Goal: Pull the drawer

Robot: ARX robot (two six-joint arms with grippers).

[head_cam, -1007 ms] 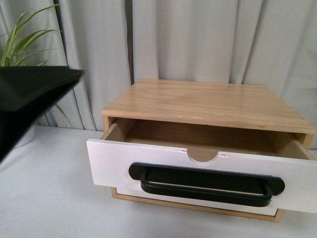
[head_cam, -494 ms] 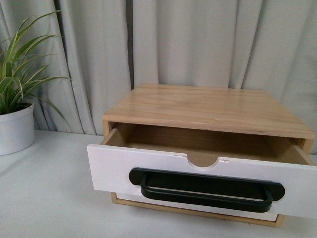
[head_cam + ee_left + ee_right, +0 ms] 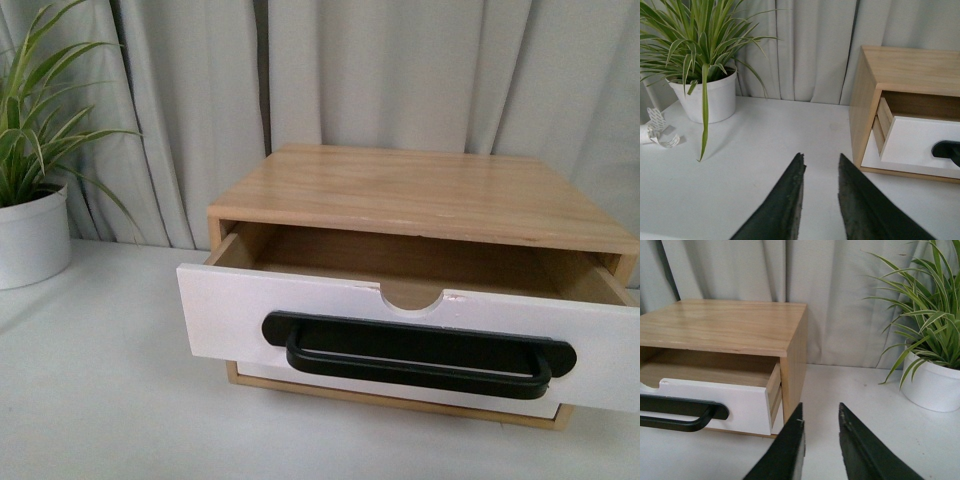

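The drawer is sitting pulled partway out of a light wood cabinet, its white front standing clear of the cabinet's opening and its wooden inside showing behind the semicircular notch in the top edge. A long black bar handle is running across the white front. Below it, a plain white drawer front is lying flush in the cabinet. The cabinet is resting on a white bench in front of pale grey curtains.

Neither arm is appearing in the front view. The left end effector is hovering over bare bench, its two dark fingers slightly parted and gripping nothing, well apart from the drawer. The right end effector is likewise hanging with a narrow gap between its fingers, holding nothing, near the cabinet's side but not touching it.

A spider plant in a white pot is standing on the bench to the left, and another potted plant is showing in the right wrist view
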